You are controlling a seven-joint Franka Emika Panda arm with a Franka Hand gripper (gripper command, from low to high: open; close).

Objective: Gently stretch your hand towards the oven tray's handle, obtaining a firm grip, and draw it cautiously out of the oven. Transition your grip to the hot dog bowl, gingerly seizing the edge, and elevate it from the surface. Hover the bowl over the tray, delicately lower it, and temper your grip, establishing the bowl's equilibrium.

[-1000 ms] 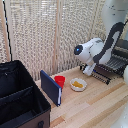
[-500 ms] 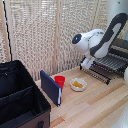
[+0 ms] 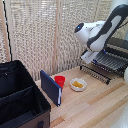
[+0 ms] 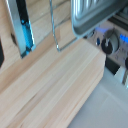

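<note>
A white-and-black robot arm reaches over a pale wood-plank table toward the oven, a boxy dark unit cut off at the exterior view's right edge. The oven tray, a flat rack of parallel dark bars, juts out of the oven's front, with the thin bar of the oven tray's handle along its near edge. The gripper sits just above the rack; the jaws are wide open. Well apart on the table, the hot dog bowl, round and cream-white, holds yellow-orange food. Just beside it stand a small red cup and a dark blue flat board, upright. A large black open case fills the near corner. The blurred wrist view shows ribbed grey metal, apparently the rack.
</note>
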